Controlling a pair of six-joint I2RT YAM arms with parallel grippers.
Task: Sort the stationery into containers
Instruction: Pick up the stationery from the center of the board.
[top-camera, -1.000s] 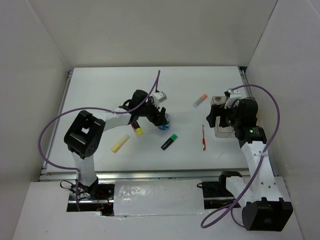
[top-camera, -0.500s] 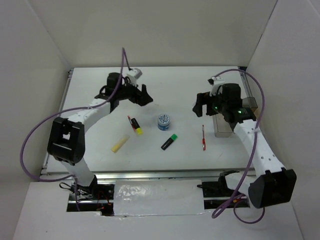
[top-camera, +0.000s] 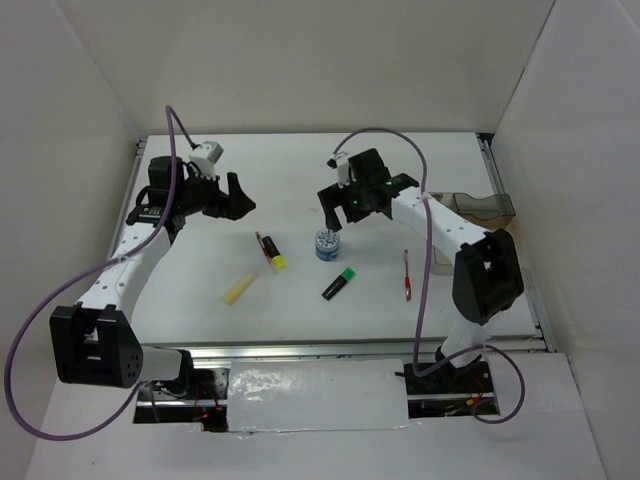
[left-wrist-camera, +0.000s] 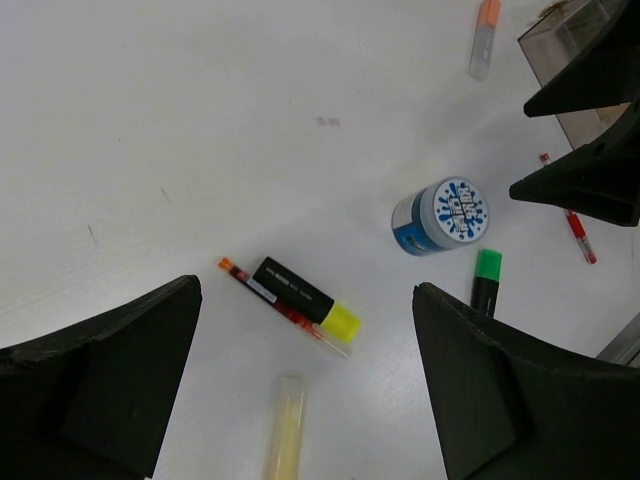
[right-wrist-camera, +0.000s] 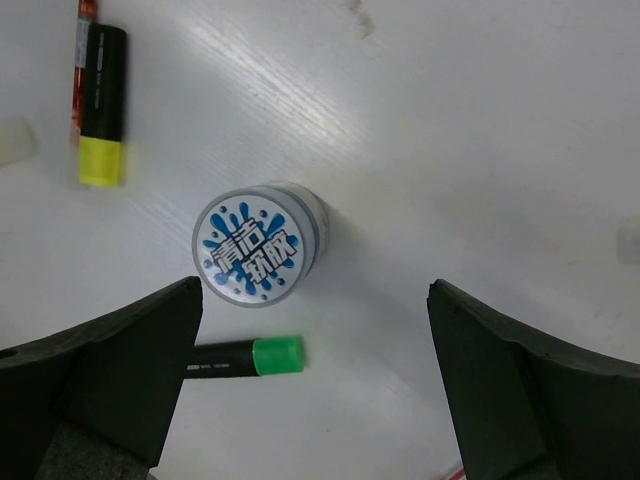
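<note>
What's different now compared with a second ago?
The left gripper backed away from the tub to the far left, jaws open. The right gripper swung left from the organiser to above the tub, jaws open. Nothing was picked up. The tub, yellow-capped highlighter, green-capped highlighter, yellow stick and red pen lie where they were.

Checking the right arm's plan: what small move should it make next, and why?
Probably lower the right gripper straight down around the blue-topped tub: its jaws stand open, and the wrist view shows the upright tub between them, untouched, nearer one finger.
</note>
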